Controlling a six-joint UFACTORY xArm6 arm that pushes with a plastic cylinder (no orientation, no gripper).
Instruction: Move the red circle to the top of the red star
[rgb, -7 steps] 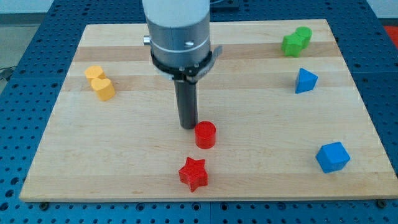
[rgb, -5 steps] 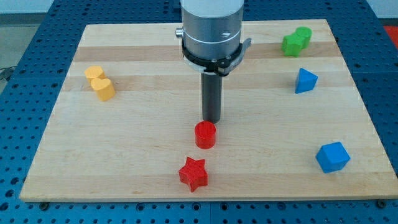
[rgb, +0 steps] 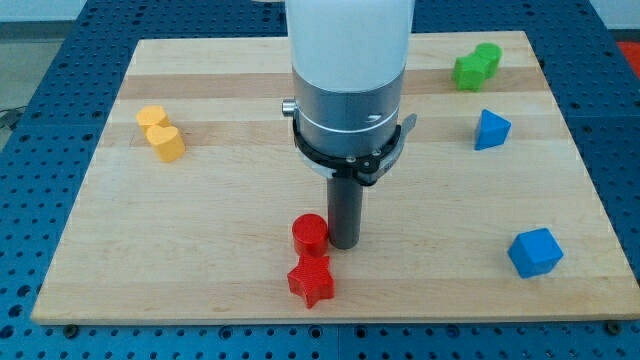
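Observation:
The red circle (rgb: 309, 234) lies on the wooden board (rgb: 200, 210) just above the red star (rgb: 311, 280), touching or nearly touching its upper edge. My tip (rgb: 344, 243) stands right against the circle's right side. The rod rises from it to the arm's grey and white body in the middle of the view.
A yellow block (rgb: 161, 133) lies at the left. A green block (rgb: 476, 66) lies at the top right, a blue triangular block (rgb: 491, 130) below it, and a blue cube-like block (rgb: 534, 252) at the lower right.
My tip went from the circle's left, round its top, down to its right side. The red circle slid left and down, closer to the red star.

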